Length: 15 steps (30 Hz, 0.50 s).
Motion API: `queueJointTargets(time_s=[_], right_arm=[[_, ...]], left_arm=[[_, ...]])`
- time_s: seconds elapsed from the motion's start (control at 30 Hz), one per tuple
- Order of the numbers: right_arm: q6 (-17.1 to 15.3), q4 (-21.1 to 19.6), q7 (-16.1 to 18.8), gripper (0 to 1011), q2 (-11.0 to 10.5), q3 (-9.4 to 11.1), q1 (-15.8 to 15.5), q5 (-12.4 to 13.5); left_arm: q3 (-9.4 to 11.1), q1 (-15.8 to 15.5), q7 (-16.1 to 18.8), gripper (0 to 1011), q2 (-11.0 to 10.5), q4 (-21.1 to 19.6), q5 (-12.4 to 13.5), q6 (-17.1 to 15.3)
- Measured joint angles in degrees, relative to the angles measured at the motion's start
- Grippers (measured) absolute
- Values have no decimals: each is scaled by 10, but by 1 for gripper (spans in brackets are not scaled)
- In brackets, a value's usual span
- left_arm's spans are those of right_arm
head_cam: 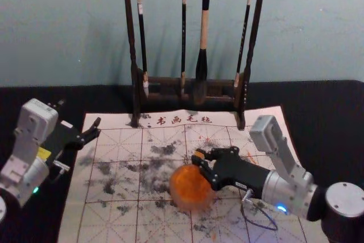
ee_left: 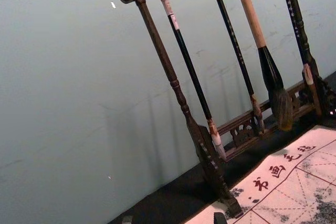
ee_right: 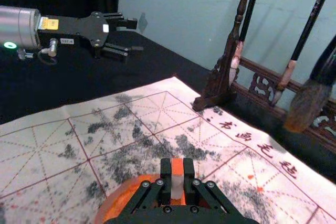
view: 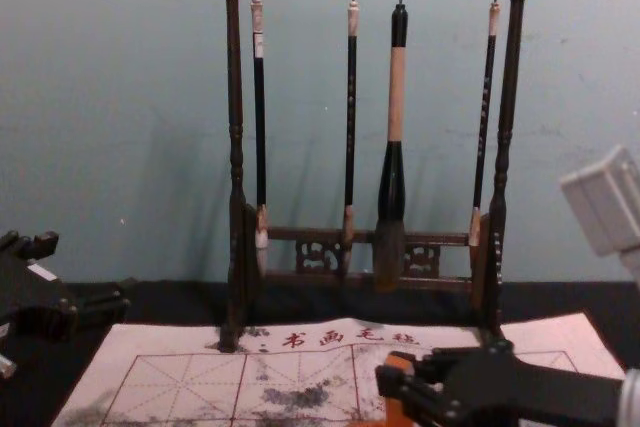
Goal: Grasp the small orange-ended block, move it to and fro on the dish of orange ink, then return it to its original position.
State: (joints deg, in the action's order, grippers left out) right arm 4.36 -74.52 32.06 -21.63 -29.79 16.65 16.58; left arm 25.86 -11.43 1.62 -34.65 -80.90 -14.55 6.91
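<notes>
My right gripper is at the far edge of the orange ink dish, shut on the small block. In the right wrist view, the block, orange-topped with a whitish lower part, stands between the fingers of my right gripper, in front of the dish. The chest view shows orange on the block too. Whether its lower end touches the ink is hidden. My left gripper is held off the mat's left side, open and empty; its fingertips edge into the left wrist view.
The ink-stained calligraphy mat lies on a black-covered table. A dark wooden rack stands across the mat's far edge, with several brushes hanging from it, including a thick one. A wall rises behind.
</notes>
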Motion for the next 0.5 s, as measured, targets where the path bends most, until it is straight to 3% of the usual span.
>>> queueJointTargets(time_s=[0.23,0.5], right_arm=[[-10,-38,3,80,-25,6,-27,6],[-14,-65,10,80,-36,3,-46,11]], left_arm=[[0,0,0,1001,0,0,0,0],[0,0,0,1001,0,0,0,0]])
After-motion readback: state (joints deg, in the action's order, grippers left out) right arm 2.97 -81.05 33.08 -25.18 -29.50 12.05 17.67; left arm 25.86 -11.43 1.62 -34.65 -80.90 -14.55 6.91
